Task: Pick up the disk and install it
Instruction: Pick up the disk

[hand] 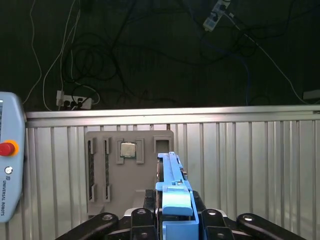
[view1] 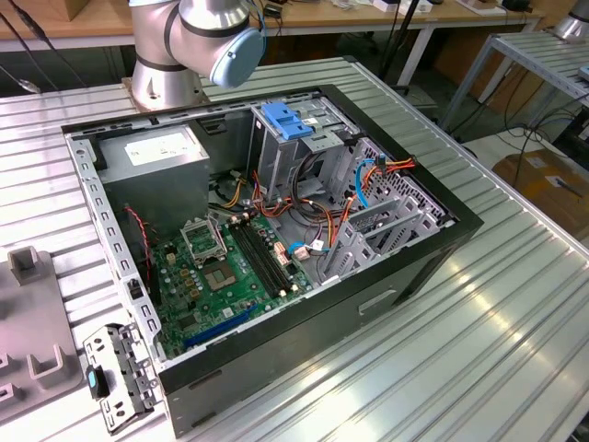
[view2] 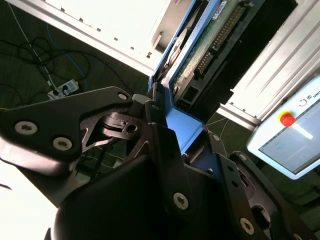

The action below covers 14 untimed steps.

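My gripper (hand: 175,222) is shut on the disk (hand: 172,182), which stands edge-on between the black fingers (hand: 142,220) with its blue side rail facing the camera in the first wrist view. In the second wrist view the disk (view2: 205,45) shows its green circuit-board side and a blue rail, clamped by the gripper (view2: 167,117). The disk is held in the air above the ribbed metal table (hand: 250,160). In the exterior view the open computer case (view1: 419,253) lies on the table, with the arm's base joints (view1: 198,37) behind it.
Inside the case are a drive cage with a blue handle (view1: 285,122), a grey power supply (view1: 152,152), a green motherboard (view1: 230,267) and loose cables. A grey fixture (hand: 128,165) holds a chip. A pendant with a red button (hand: 7,165) lies on the table. Cables trail on the floor.
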### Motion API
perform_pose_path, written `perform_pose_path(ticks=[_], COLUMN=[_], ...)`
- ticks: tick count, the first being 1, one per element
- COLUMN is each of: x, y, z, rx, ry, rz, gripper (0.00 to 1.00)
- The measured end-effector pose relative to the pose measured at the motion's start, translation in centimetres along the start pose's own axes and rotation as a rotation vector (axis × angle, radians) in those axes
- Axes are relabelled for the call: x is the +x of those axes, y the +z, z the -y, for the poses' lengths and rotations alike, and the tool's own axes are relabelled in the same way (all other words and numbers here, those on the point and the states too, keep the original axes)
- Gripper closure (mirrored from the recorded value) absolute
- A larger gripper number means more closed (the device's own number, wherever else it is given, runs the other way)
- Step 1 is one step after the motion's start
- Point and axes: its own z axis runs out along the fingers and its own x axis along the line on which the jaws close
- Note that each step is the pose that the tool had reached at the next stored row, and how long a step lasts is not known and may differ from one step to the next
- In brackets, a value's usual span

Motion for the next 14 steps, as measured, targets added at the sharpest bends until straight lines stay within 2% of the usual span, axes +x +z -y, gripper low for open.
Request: perform_pose_path(ticks=[6, 14], x=[0.00, -0.03], y=[-0.02, -0.02], z=[0.07, 1.02], rx=[-0.0001, -0.0001], ry=[0.000, 0.000], rz=[0.0000, -0.0001], gripper=[0.63, 0.63])
